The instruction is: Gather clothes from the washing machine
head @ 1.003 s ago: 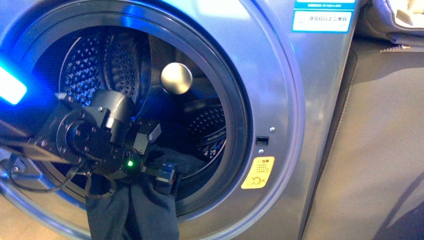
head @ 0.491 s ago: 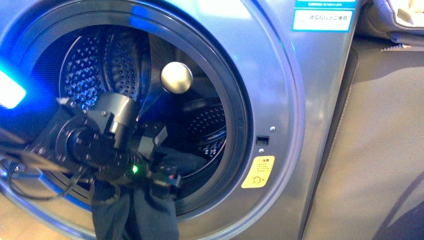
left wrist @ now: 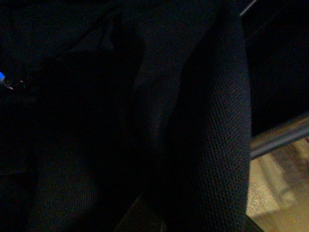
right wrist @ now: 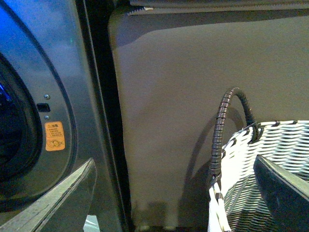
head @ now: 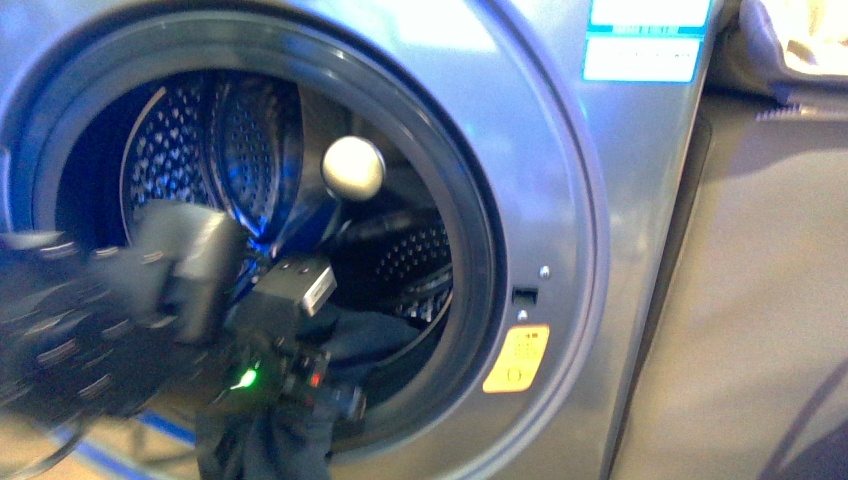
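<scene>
The silver-grey washing machine [head: 560, 150] fills the front view, its round opening showing the perforated drum [head: 190, 150]. The dark navy clothes [head: 265, 445] hang out over the lower rim, and part still lies inside the drum [head: 375, 335]. My left gripper [head: 325, 392] is at that lower rim, shut on the clothes; the arm behind it is blurred. In the left wrist view the clothes [left wrist: 212, 121] cover nearly everything and the jaws are hidden. My right gripper [right wrist: 174, 193] is open and empty, beside the washing machine [right wrist: 53, 72]. It is out of the front view.
A grey-and-white woven basket [right wrist: 260, 159] with a dark handle [right wrist: 222, 130] stands by my right gripper. A grey-brown upholstered side [head: 760, 280] runs right of the machine. A yellow sticker [head: 515, 358] sits under the door latch [head: 525, 295]. Pale floor [left wrist: 275, 193] shows below the clothes.
My left arm has swung out toward the left and lower, now blurred by motion, drawing the clothes further over the rim. The blue light at the far left is gone.
</scene>
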Motion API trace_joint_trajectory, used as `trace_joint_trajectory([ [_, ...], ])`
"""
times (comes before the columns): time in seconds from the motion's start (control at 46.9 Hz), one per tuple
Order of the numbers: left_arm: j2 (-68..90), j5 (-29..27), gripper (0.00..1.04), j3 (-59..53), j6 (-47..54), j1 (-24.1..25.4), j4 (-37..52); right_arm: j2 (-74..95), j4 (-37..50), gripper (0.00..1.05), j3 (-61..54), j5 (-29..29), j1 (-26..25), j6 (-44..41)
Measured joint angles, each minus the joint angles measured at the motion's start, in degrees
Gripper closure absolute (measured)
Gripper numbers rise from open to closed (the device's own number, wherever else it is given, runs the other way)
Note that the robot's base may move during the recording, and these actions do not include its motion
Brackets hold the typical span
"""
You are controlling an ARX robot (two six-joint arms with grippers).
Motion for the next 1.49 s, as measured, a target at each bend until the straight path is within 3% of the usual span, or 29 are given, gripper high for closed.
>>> trace_joint_trajectory([
  [0.363,-21.3,5.3,0.98,-14.4,1.2,1.4,3.2,0.0,0.0,0.08,0.0,0.0,0.0,0.0],
  [0.832,-47.5,14.5,0.98,-17.7,1.0,6.4,-2.1,0.0,0.0,0.08,0.0,0.0,0.0,0.0],
  [1.195,-56.7,18.9,0.98,-10.0,-0.1,5.2,-6.5,0.0,0.0,0.08,0.0,0.0,0.0,0.0],
  [1.494,-53.6,18.1,0.98,7.2,0.1,-3.5,-11.1,0.0,0.0,0.08,0.0,0.0,0.0,0.0],
])
